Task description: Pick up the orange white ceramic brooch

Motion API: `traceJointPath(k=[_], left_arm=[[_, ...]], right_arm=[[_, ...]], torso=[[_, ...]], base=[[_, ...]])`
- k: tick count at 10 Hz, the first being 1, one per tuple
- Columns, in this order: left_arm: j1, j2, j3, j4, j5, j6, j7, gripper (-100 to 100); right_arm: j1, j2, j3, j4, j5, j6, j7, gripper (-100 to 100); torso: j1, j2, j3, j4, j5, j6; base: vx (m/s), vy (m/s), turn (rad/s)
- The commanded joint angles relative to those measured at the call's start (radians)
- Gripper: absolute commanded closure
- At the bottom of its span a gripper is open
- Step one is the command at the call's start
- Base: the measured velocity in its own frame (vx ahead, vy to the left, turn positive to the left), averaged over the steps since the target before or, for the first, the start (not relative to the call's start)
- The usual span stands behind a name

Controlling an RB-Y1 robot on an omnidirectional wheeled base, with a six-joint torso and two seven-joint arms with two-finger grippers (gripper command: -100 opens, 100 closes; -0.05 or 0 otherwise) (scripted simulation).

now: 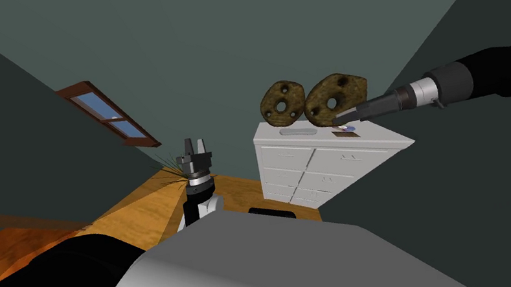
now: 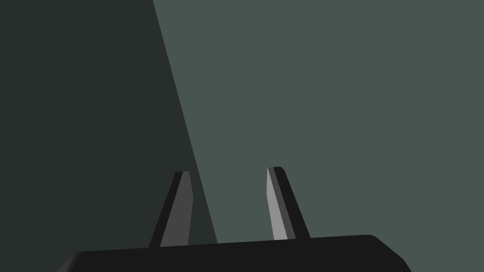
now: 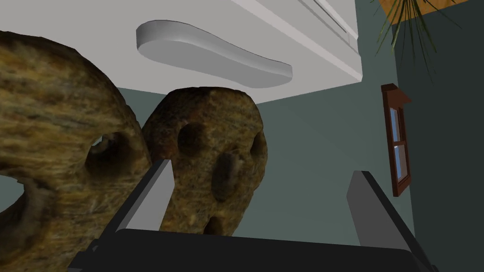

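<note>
A small flat brooch [image 1: 344,130], whitish with orange and bluish tints, lies on top of a white dresser [image 1: 323,162], near its right end. My right gripper [image 1: 340,116] reaches in from the right and hovers just above the brooch. In the right wrist view, the right gripper [image 3: 262,168] is open with nothing between its fingers and points at two brown, holed stone-like sculptures [image 3: 212,156]. My left gripper [image 1: 193,146] points upward left of the dresser, and the left wrist view shows the left gripper [image 2: 230,170] open and empty.
The two brown sculptures [image 1: 312,102] stand at the back of the dresser top. A flat, elongated pale dish [image 1: 295,133] [image 3: 212,56] lies on the dresser in front of them. A spiky plant [image 1: 169,166] and a brown-framed window [image 1: 111,114] are to the left.
</note>
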Motion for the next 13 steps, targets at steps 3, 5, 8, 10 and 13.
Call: traceJointPath(k=[3,5,8,10,13], left_arm=[[0.000,0.000,0.000,0.000,0.000,0.000,0.000,0],[0.000,0.000,0.000,0.000,0.000,0.000,0.000,0],[0.000,0.000,0.000,0.000,0.000,0.000,0.000,0],[0.000,0.000,0.000,0.000,0.000,0.000,0.000,0],[0.000,0.000,0.000,0.000,0.000,0.000,0.000,0]], right_arm=[[0.017,-0.108,-0.025,0.034,0.022,-0.031,-0.019,-100],[0.037,-0.174,-0.047,0.064,0.043,-0.060,-0.033,-100],[0.056,-0.258,-0.068,0.093,0.065,-0.088,-0.044,-100],[0.076,-0.313,-0.088,0.121,0.088,-0.116,-0.054,-100],[0.097,-0.403,-0.106,0.148,0.110,-0.143,-0.063,-100]], torso=[[-0.001,0.000,0.000,0.000,0.000,0.000],[-0.002,0.001,0.000,0.000,0.000,0.000],[-0.001,0.000,0.000,0.000,0.000,0.000],[-0.001,0.000,0.000,0.000,-0.001,0.000],[-0.005,0.000,0.000,0.000,-0.001,0.000]], base=[[0.017,-0.040,0.026],[0.005,-0.056,0.042],[0.016,-0.049,0.022],[0.017,-0.048,0.017],[0.018,-0.089,0.034]])
